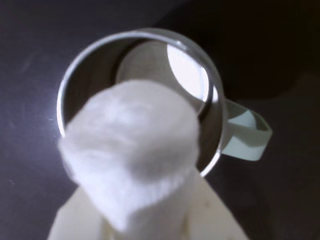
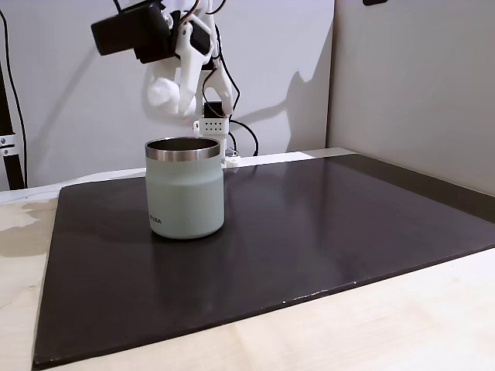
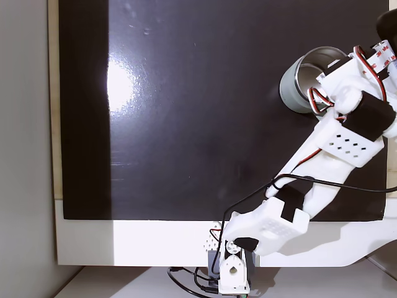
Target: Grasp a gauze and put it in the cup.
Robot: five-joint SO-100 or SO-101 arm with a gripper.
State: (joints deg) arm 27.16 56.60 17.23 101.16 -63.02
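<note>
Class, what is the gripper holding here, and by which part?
The gripper holds the gauze above the cup. Which part the fingers pinch cannot be told.

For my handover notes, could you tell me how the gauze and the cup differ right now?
The gauze is white, soft and fuzzy; the cup is sage green with a hard steel rim. The gauze is far smaller than the cup. The gauze is held in the air by the gripper, while the cup stands upright on the dark mat.

Fuzzy white cloth gauze [image 1: 132,150] above the cup [image 2: 186,197], cup of matt sage-green coating with bare shiny steel rim band, glossy dark mat [image 2: 309,232] under the cup, pale wood table [image 2: 371,325] beyond the mat, smooth white plastic arm [image 3: 310,186].
</note>
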